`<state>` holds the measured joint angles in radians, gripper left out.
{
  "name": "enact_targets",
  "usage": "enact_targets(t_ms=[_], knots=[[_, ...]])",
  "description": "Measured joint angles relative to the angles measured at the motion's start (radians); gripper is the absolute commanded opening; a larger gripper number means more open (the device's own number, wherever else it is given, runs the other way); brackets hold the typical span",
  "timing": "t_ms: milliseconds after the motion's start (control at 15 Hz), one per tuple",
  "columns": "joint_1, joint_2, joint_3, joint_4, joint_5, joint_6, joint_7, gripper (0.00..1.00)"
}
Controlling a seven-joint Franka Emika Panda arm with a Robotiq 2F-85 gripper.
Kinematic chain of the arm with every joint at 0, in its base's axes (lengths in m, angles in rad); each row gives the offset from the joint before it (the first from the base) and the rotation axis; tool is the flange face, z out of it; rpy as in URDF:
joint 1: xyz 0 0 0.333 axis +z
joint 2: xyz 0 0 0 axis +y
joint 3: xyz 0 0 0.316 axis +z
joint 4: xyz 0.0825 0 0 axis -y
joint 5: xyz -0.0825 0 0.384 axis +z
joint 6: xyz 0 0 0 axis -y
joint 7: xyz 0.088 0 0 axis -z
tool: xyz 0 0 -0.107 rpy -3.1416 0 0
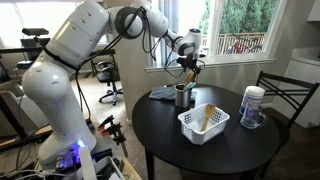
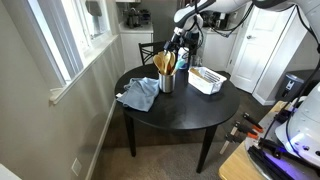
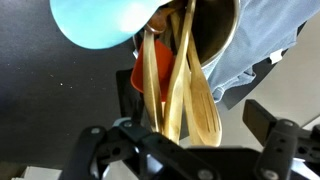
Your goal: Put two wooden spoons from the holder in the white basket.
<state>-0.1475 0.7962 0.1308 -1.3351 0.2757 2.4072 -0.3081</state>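
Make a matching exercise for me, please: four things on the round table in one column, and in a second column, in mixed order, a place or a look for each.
Things:
1. wooden spoons
2. blue-grey cloth
3. white basket
4. clear canister

Place or look:
A. has lattice sides
B. stand in the silver holder
C. carries a white lid
D. lies rumpled on the table beside the holder

Right pairs: 1-B, 2-D, 3-A, 4-C.
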Motion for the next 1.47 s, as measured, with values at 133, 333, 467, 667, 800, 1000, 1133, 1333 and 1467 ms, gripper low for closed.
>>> enact_targets(t_ms=[133,333,467,667,800,1000,1133,1333,1467], knots=[[0.014,0.000,-0.019,0.004,-0.014,0.003,0.028,0.75],[0.023,0.000,-0.043,0.010,-0.029,0.003,0.067,0.54],[0.023,0.000,-0.053,0.012,-0.034,0.002,0.085,0.41],[0.023,0.000,-0.061,0.014,-0.035,0.000,0.093,0.20],[0.023,0.001,-0.061,0.017,-0.035,-0.005,0.093,0.09],[0.024,0.003,-0.060,0.025,-0.035,-0.014,0.093,0.04],[0.024,0.005,-0.060,0.030,-0.039,-0.020,0.093,0.07],[0.024,0.005,-0.061,0.035,-0.043,-0.031,0.093,0.08],[0.020,0.005,-0.055,0.041,-0.043,-0.047,0.090,0.07]])
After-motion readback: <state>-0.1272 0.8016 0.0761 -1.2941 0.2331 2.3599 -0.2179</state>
